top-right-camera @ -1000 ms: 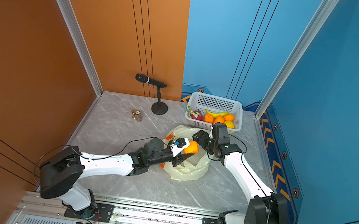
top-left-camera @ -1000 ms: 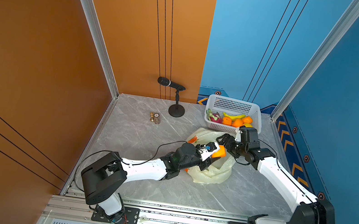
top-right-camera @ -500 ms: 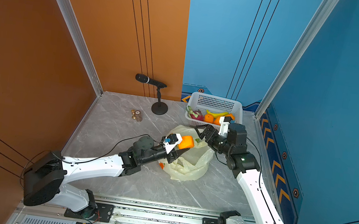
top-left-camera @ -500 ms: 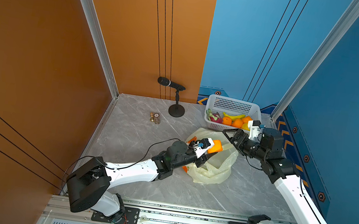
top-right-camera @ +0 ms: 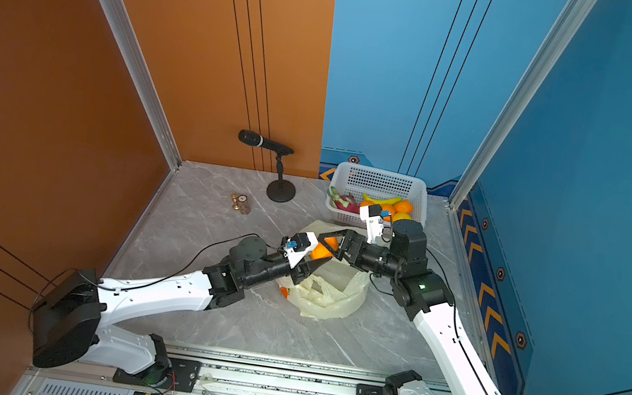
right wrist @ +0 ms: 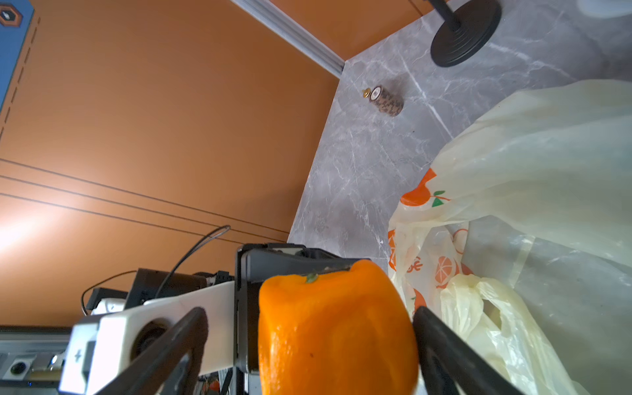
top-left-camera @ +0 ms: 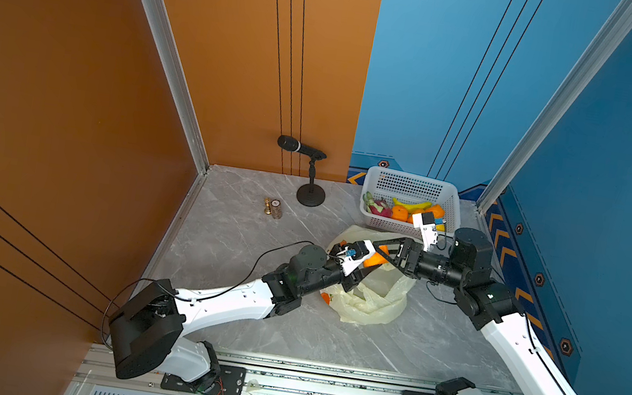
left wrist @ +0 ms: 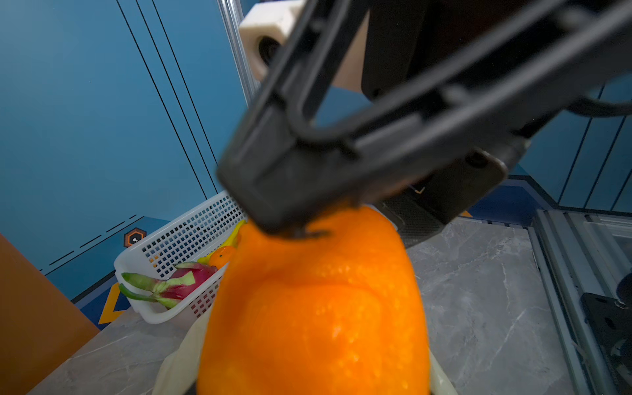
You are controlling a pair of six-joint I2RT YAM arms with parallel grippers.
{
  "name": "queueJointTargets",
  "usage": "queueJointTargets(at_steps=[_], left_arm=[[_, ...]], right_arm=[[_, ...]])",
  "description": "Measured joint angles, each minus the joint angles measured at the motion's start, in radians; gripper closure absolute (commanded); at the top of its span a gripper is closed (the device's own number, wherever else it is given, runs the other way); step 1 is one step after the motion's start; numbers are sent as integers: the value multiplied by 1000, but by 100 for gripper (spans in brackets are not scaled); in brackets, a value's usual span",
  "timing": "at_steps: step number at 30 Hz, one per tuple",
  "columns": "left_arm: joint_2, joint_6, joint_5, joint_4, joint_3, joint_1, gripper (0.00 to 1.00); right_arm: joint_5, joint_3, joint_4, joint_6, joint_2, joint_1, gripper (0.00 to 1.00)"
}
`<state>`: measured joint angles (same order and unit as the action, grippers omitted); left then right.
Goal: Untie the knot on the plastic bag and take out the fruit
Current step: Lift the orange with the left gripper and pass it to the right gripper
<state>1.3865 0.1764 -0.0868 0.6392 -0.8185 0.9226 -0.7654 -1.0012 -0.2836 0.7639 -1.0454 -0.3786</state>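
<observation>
Grey marble tabletop [top-left-camera: 249,239], frame centre: the left gripper [top-right-camera: 312,254] clamped a squashed orange fruit [top-left-camera: 378,259], stem end toward that gripper, long axis unclear, above the pale-yellow plastic bag [top-left-camera: 375,303]; the right gripper [right wrist: 309,321] straddled it, jaws spread.

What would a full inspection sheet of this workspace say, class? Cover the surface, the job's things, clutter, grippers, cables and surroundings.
Surface: grey marble tabletop, flat.
Job's things: plastic bag slumped, mouth open; orange held above it; white basket holds dragon fruit, banana, basket oranges.
Clutter: microphone on stand; small brown cylinder.
Grippers: left gripper shut on the orange; right gripper open, fingers straddling it.
Cables: black cable loops off the left arm.
Surroundings: orange wall, blue wall.
</observation>
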Motion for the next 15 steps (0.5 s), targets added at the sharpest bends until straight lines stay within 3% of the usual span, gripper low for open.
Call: queueJointTargets(at_steps=[6,11,15], left_arm=[[-11,4,0,-8,-2,0,55],[-17,17,5,-19,-3,0,17],[-45,6,37,-70,-4,1,4]], right_arm=[[-17,-1,8,-8,-36,-24,42],[-11,-5,8,-8,-36,-19,50],[36,-26,19,-8,-42,36,51]])
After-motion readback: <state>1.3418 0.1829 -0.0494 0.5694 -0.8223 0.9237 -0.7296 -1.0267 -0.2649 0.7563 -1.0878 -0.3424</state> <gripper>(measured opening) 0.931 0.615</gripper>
